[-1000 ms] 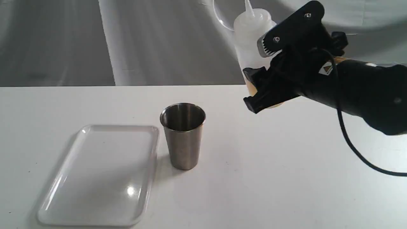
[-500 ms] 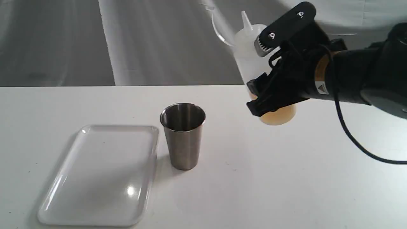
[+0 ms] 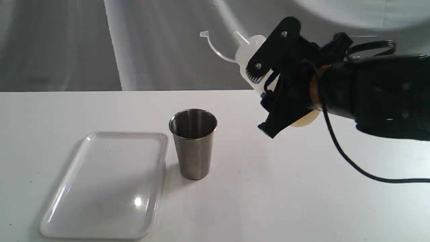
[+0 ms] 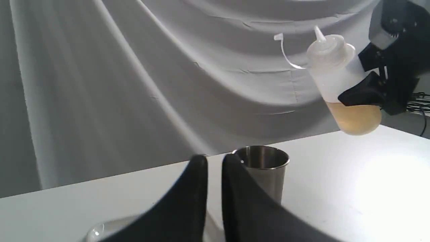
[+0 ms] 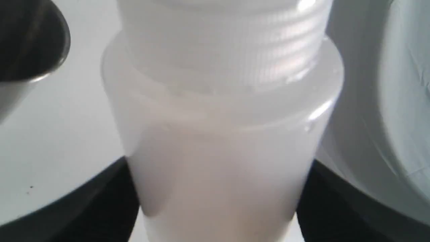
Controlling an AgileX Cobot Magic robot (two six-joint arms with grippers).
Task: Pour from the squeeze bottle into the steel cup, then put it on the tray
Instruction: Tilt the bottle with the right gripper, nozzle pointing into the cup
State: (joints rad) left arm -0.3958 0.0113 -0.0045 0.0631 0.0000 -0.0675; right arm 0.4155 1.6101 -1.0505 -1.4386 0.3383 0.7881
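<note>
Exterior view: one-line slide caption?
Right gripper holds the squeeze bottle tilted toward the steel cup, which stands upright beside the tray.

This has the look of a robot test bench in a lab. Grey cloth [image 3: 151, 43] hangs in loose folds behind the gripper [image 3: 262, 101], screening off whatever room lies beyond. Below the gripper runs a plain white table [image 3: 302, 188]. Only a cup [image 3: 194, 144] and a tray [image 3: 124, 133] stand on it, ahead of the fingertips. The black arm [image 3: 376, 97] behind the gripper trails a loose cable [image 3: 339, 151] that droops toward the table.
</note>
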